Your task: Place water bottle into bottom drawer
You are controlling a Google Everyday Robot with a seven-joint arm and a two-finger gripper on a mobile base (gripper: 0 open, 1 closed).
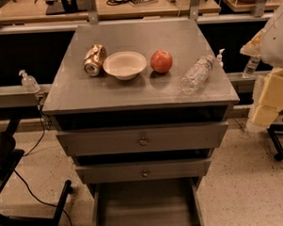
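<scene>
The water bottle (196, 75) lies on its side on the right part of the grey cabinet top (138, 39), with its white cap pointing to the back right. The bottom drawer (146, 206) is pulled out at the foot of the cabinet, and its flat grey floor shows nothing inside. My gripper (270, 100) hangs at the right edge of the view as pale cream blocks under the white arm. It is beside the cabinet's right side, above top level, apart from the bottle and holding nothing.
On the cabinet top stand a crushed can (94, 60), a white bowl (125, 64) and a red apple (161, 61). Two upper drawers (142, 141) stick out slightly. A pump bottle (28, 82) is on the left ledge and a small smooth bottle (251, 66) on the right. A chair base (277, 149) stands on the right floor.
</scene>
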